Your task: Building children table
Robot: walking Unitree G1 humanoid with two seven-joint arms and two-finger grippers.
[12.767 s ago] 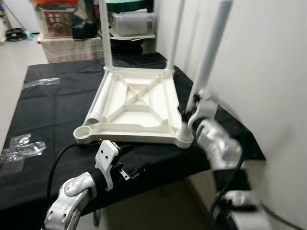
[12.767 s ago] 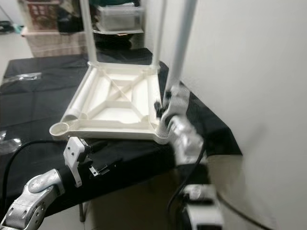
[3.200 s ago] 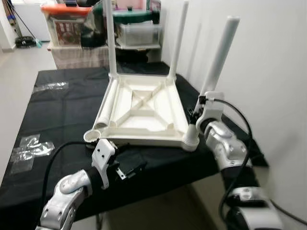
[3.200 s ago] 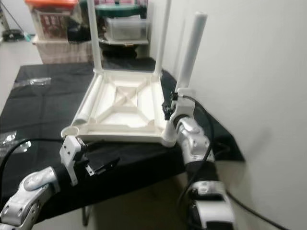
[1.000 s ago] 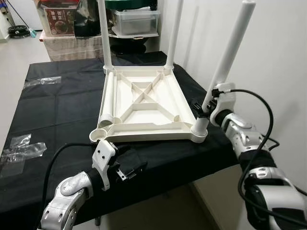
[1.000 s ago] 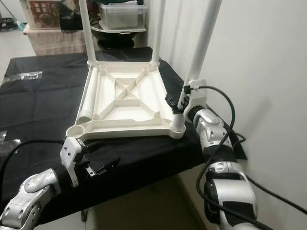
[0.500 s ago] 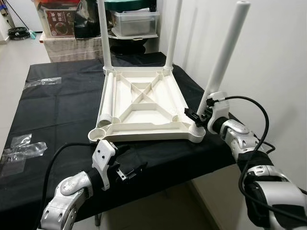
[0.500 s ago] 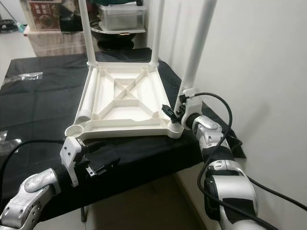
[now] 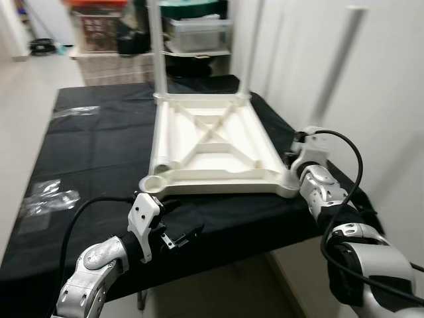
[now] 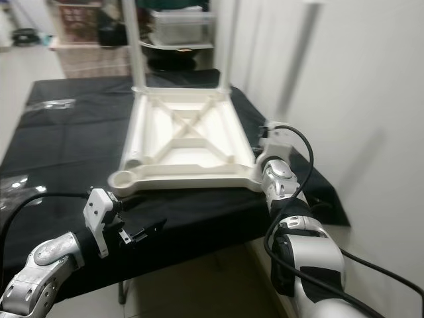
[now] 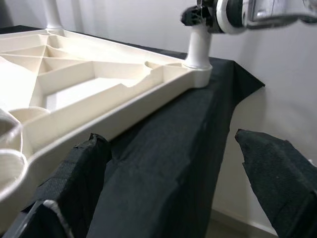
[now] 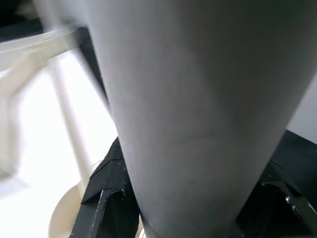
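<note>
Our right gripper (image 12: 188, 198) has its black fingers (image 12: 106, 198) closed around the base of the white table leg (image 12: 198, 114), which rises from the near right corner socket of the upturned table top (image 9: 212, 149); our left gripper (image 9: 182, 236) hovers with fingers (image 11: 277, 173) spread wide, holding nothing, just beyond the near edge of the black-clothed table (image 9: 93, 152); the white top lies underside up on the cloth, two more legs (image 9: 159, 46) standing at its far corners; clear plastic wrappers (image 9: 46, 195) lie towards the cloth's left edge; storage boxes (image 9: 199, 30) stand behind.
</note>
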